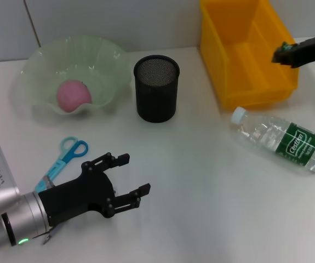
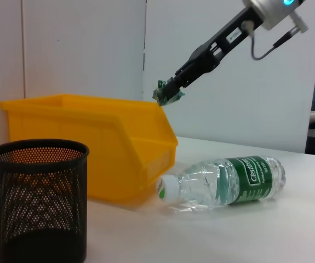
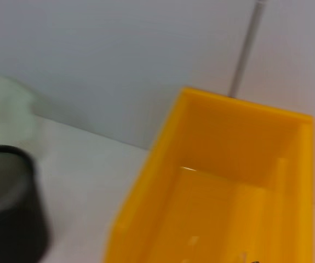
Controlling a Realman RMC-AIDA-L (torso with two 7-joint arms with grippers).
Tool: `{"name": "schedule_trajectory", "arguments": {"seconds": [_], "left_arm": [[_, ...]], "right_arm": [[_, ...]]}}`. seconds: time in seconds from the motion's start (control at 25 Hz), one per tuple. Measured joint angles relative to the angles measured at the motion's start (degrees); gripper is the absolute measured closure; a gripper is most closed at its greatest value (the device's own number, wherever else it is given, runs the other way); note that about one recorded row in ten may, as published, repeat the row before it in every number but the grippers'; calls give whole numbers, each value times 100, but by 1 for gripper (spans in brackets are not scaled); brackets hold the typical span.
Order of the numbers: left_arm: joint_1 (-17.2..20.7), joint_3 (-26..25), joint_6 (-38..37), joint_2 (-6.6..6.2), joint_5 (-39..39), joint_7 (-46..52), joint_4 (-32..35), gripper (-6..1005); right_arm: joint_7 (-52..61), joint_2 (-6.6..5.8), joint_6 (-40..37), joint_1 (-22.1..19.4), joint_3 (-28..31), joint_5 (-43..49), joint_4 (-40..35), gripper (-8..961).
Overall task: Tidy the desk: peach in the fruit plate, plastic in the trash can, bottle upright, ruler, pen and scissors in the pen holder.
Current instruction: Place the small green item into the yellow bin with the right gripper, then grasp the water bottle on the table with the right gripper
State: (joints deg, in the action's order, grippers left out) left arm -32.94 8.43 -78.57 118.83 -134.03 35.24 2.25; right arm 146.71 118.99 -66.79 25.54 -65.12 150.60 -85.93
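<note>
plastic in right tool, over bin

1. Pink peach rests in the green fruit plate.
2. Clear bottle lies on its side.
3. Blue scissors lie flat.
4. Green plastic hangs above the yellow trash can.
5. Black mesh pen holder stands upright.

Peach in plate; pen holder between plate and bin.
</note>
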Motion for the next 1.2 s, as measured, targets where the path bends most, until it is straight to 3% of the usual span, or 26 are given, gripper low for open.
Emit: {"name": "schedule_trajectory", "arguments": {"seconds": [0.4, 0.68, 0.8, 1.0, 1.08, 1.16, 1.2], "left_arm": [[-54, 0, 0, 0, 2, 0, -11, 187], [-77, 0, 4, 0, 1, 0, -60, 187], [-84, -4, 7, 0, 0, 0, -60, 187], [-91, -11, 9, 0, 0, 0, -59, 187], [-94, -13, 9, 0, 3, 0, -58, 187], [-94, -6, 9, -1, 4, 0, -58, 187], [-94, -3, 8, 0, 5, 0, -58, 187]], "right_arm": [[-298, -8, 1245, 478, -25, 145, 1412, 533], [-359, -3, 1298, 608, -47, 142, 1541, 401], [-360, 12, 1253, 558, -60, 135, 1361, 345], [-381, 9, 770, 111, -154, -513, 449, 187], [-463, -7, 216, -117, -71, -943, -68, 118], [-515, -12, -449, -265, 105, -1097, -556, 113], [-531, -15, -1287, -307, 387, -1104, -968, 110]]}}
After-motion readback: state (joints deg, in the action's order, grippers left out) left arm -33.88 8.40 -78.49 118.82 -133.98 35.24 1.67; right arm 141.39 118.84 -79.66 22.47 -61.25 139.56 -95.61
